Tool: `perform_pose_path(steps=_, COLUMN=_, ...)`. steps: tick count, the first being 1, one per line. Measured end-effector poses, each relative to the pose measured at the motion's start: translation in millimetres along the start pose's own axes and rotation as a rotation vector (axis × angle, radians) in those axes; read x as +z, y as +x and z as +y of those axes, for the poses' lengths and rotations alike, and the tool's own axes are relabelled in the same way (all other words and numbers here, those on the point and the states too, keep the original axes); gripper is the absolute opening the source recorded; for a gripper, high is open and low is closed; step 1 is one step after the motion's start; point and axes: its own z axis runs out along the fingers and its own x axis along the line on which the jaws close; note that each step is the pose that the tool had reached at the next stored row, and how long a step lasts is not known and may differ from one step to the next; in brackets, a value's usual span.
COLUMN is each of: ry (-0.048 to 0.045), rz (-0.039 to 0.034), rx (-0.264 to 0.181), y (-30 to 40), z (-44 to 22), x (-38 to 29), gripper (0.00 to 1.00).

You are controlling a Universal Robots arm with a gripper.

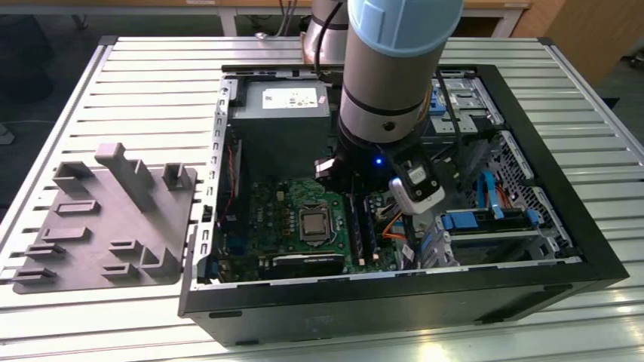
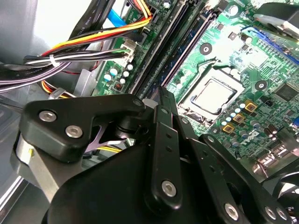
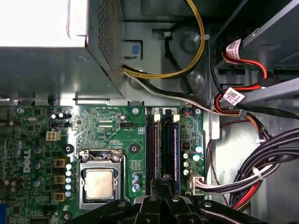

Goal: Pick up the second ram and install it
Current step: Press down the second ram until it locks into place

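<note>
First wrist view: gripper [image 3: 164,183] low over memory slots [image 3: 158,149], fingers pinched together atop blue second ram [image 3: 175,154] already standing in slot beside processor [image 3: 99,183]. Good seating, I'd judge: press straight down, even force, no tilt.

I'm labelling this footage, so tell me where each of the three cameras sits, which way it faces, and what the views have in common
Exterior view: off the arm, above the table, looking down into the open computer case; the arm descends into it.
First wrist view: on the arm, looking straight down on the motherboard and memory slots; gripper tips at the frame's edge.
Second wrist view: on the arm, looking obliquely across the gripper's black linkages to the motherboard.
Shared: all three show the silver processor.
</note>
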Motion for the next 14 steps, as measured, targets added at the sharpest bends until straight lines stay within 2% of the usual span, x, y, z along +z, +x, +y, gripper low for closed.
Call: perform_pose_path(steps=14, ry=0.0000, rz=0.0000, rx=0.000, y=-0.1, z=-3.7, x=-0.3, gripper=0.11)
